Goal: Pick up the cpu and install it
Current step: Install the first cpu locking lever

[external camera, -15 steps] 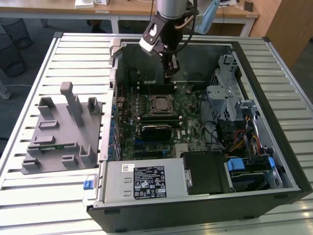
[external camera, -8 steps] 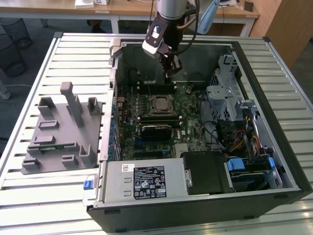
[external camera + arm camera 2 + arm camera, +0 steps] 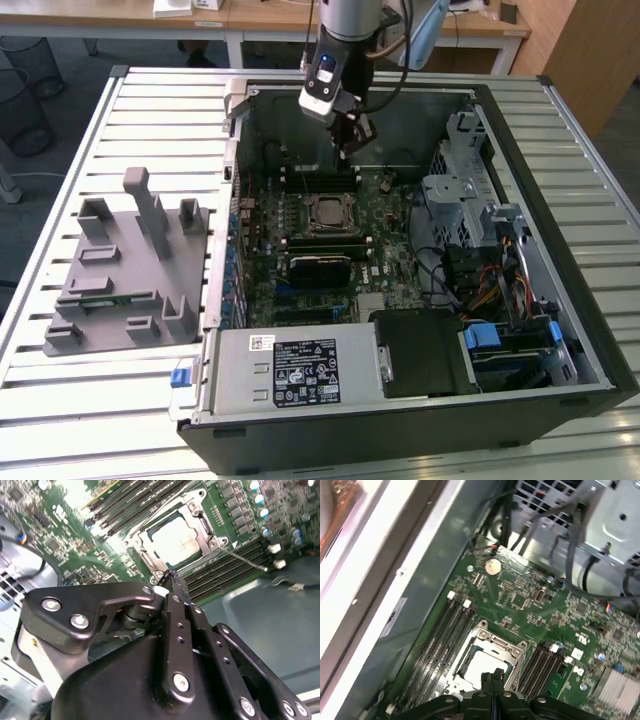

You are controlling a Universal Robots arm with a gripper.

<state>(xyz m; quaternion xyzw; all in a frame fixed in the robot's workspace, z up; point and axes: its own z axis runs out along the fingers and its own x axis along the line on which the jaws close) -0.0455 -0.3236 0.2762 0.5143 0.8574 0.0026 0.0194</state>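
The cpu (image 3: 176,542): silvery-grey top, pale edge. motherboard (image 3: 520,600): green. worktop (image 3: 150,110): pale grey, parallel slats. fixture block (image 3: 120,270): matte grey. computer case (image 3: 420,420): black.

Case (image 3: 400,110): lay on my worktop (image 3: 150,120).
Cpu (image 3: 330,213) (image 3: 179,541) (image 3: 482,663): sat in the socket (image 3: 200,516), inside the case.
Hand (image 3: 352,150) (image 3: 172,577) (image 3: 490,677): I held it above, near the cpu.
Rack (image 3: 120,280): stood on the worktop, at the exterior view's left of the case.

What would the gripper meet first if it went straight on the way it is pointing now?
Most likely the cpu lying in the socket, or that socket's metal frame: in both wrist views the gripper points at that spot. Depth is unclear, so I cannot tell which.
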